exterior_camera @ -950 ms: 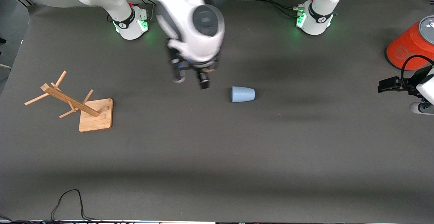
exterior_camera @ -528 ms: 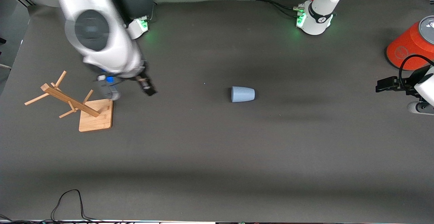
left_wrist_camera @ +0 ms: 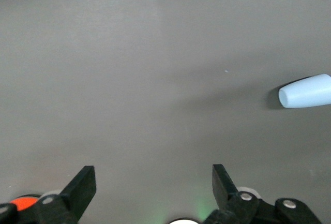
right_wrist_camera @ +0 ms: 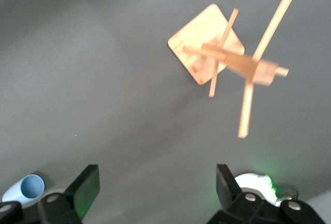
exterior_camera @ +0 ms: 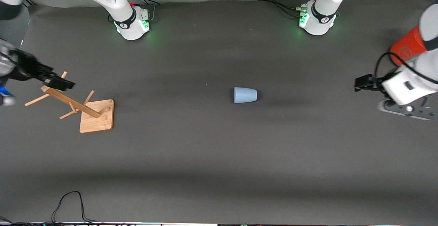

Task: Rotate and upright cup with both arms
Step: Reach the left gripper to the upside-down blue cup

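The pale-blue cup lies on its side in the middle of the table, its mouth toward the right arm's end. It shows at the edge of the left wrist view and of the right wrist view. My right gripper hangs open and empty over the top of the wooden rack, away from the cup; its fingers frame bare mat. My left gripper is open and empty over the mat beside the orange cylinder, pointing toward the cup, with nothing between its fingers.
A wooden peg rack leans on its square base at the right arm's end, also in the right wrist view. A big orange cylinder stands at the left arm's end. A black cable loops at the table's front edge.
My right arm has swung from over the mat beside the cup out to the rack's end of the table. My left gripper has shifted a little toward the cup. The cup has not moved.
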Motion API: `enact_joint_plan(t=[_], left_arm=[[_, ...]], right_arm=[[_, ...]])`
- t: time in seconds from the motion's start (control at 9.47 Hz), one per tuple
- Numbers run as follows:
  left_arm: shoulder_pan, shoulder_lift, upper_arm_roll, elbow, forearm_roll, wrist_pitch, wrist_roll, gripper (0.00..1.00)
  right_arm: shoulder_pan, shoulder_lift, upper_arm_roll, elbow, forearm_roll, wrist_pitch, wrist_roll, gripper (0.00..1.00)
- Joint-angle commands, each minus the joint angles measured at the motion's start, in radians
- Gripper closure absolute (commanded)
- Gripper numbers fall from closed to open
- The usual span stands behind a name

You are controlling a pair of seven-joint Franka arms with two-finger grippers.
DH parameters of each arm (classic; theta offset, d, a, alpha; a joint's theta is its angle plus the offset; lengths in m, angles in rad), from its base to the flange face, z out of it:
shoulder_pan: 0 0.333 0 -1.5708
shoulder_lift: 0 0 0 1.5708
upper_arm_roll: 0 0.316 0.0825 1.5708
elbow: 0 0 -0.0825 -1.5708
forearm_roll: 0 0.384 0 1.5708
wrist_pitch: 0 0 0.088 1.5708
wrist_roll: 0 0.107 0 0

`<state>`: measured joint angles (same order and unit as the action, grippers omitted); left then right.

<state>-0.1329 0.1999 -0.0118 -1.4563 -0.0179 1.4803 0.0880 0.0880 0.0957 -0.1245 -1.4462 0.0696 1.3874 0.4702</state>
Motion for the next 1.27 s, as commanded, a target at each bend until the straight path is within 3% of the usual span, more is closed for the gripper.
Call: enact_joint_plan(t=[0.0,0.21,0.32,0.63,0.95,1.16], left_arm=[[-0.167,0.004,-0.006,0.043,-0.005,-0.028,-0.19,0.0],[-0.281,0.07,-0.065,0.127,-0.01,-0.054,-0.4,0.0],[-0.337,0.151,-0.098,0.228,0.007,-0.06,-0.486,0.0],[-0.508,0.378,-0.094,0.485,0.07,-0.058,-0.645,0.0],[-0.644,0.502,-0.1,0.472,0.278,-0.069,-0.62,0.0],[-0.689,0.588,-0.1,0.449,0.369,-0.064,-0.481,0.0]], right_arm=[[-0.069,-0.099,0.054,-0.138,-0.023,0.131,-0.28,0.0],[-0.102,-0.09,0.046,-0.134,-0.027,0.203,-0.515,0.0],[-0.103,-0.082,0.043,-0.132,-0.042,0.232,-0.588,0.0],[-0.1,-0.08,0.043,-0.132,-0.051,0.248,-0.604,0.0],[-0.096,-0.082,0.043,-0.132,-0.051,0.242,-0.584,0.0],[-0.091,-0.082,0.045,-0.132,-0.051,0.239,-0.548,0.0]])
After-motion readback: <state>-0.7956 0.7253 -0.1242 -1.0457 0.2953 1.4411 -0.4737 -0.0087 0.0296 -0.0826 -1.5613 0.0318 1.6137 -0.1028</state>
